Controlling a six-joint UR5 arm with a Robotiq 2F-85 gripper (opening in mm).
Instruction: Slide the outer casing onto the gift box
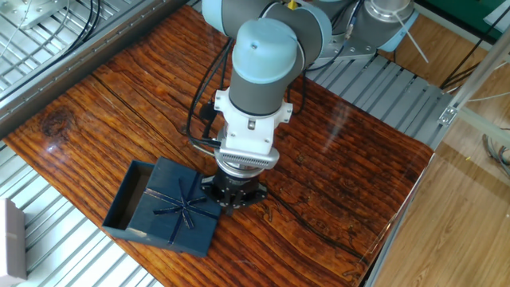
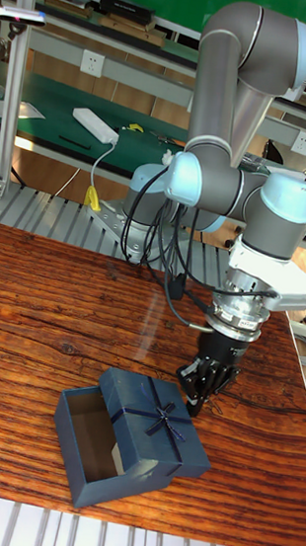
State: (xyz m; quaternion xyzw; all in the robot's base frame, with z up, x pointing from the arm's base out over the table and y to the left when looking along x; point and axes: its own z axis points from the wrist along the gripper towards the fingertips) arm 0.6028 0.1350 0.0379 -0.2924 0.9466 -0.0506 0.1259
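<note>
Surface: glossy wooden table (image 1: 335, 167).
Casing: outer casing (image 1: 185, 204) half over gift box (image 1: 127, 198); light, stiff; push its edge.
Claw: gripper (image 1: 233, 206) empty, closed.

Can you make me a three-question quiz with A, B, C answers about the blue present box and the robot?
1. Where are the robot's fingers?
A. beside the edge of the ribbon cover
B. inside the open box
C. high above the table

2. What colour is the ribbon cover?
A. red
B. dark blue
C. yellow

3. How far is the cover over the gift box?
A. all the way
B. partly, one end of the box still open
C. not touching it

Answers:
1 A, the fingers hang low over the wooden table, right by the cover's edge.
2 B, it is navy like the box.
3 B, the open end of the box sticks out on the side away from the fingers.
</note>
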